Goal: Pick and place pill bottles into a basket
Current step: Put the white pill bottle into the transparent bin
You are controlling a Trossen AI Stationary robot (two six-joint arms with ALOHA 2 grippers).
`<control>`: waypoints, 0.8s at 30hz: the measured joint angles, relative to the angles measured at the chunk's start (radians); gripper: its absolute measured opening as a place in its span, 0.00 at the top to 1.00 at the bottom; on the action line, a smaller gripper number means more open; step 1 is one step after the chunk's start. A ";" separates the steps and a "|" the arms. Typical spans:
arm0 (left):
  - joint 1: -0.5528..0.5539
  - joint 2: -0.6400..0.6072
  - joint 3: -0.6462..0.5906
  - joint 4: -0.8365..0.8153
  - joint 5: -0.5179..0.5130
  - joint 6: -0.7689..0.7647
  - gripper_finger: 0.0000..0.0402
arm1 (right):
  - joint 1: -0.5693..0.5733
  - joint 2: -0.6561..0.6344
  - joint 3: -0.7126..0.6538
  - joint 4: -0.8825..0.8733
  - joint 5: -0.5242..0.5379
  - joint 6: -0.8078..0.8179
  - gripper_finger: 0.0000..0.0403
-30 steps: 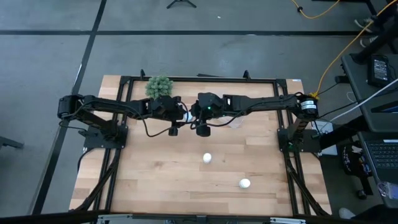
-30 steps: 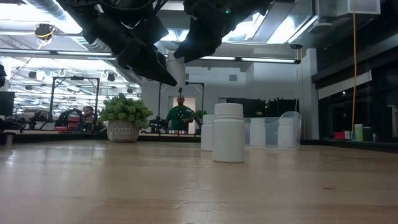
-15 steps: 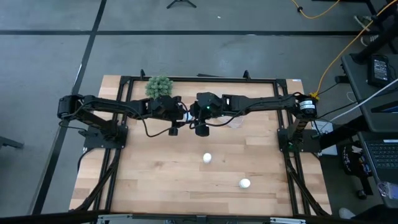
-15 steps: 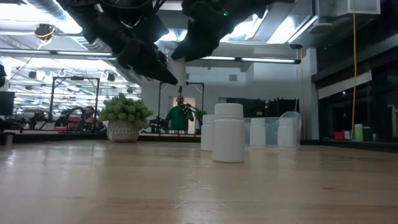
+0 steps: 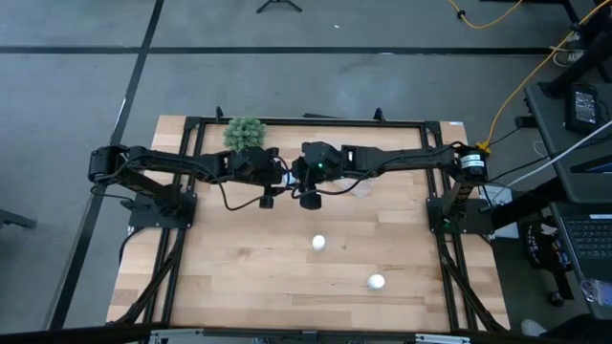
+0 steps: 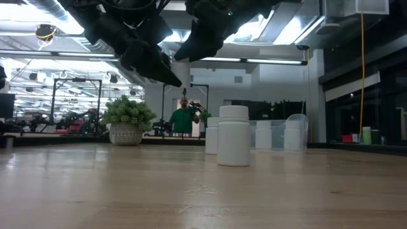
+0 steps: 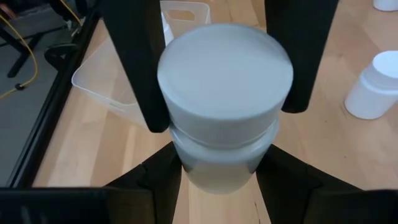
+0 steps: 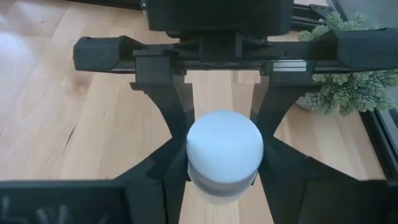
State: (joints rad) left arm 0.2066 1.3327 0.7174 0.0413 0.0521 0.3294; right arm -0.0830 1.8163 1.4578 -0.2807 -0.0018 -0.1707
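1. Change over last sec: small. Right gripper (image 5: 300, 178) has edged a touch closer to left gripper (image 5: 278, 177); the white gap seen between them in high view is now nearly covered. No other move on the desk (image 5: 239, 277).
2. Both grippers meet nose to nose, raised off the desk. Between them is one small white cylindrical pill bottle w/ round cap (image 7: 224, 93).
3. Grip state: L fingers (image 8: 180, 115) and R fingers (image 7: 144, 68) each flank the bottle and look clenched on it. Cannot tell which one bears the load.
4. Reading: looks like a handover mid-way, L to R prob. Bottle not yet dropped off.
5. Shallow clear plastic basket (image 7: 112, 81) sits just beyond R gripper, on the R arm's side. Two white bottles show inside it in low view, full count unclear.
6. Two more white bottles (image 5: 318, 243) (image 5: 376, 282) stand loose on the desk, well apart from both grippers, toward the near edge.
7. Hidden: basket is barely legible from above and partly under R arm. Held bottle's body is masked by fingers. Green bushy plant (image 5: 244, 132) sits just behind L gripper.
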 joint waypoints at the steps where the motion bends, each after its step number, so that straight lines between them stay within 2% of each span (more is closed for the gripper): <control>1: 0.000 0.000 0.000 0.000 0.001 -0.002 0.56 | 0.000 0.000 0.000 -0.001 0.000 0.000 0.60; 16: -0.003 -0.005 0.000 -0.003 0.002 -0.043 0.45 | 0.000 -0.001 0.000 -0.024 -0.003 0.001 0.62; 24: -0.027 -0.126 0.000 -0.125 0.001 -0.030 0.45 | 0.000 -0.008 -0.001 -0.048 0.001 0.000 0.61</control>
State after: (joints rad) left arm 0.1793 1.2069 0.7174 -0.0840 0.0530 0.2993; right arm -0.0826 1.8081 1.4570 -0.3283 -0.0011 -0.1703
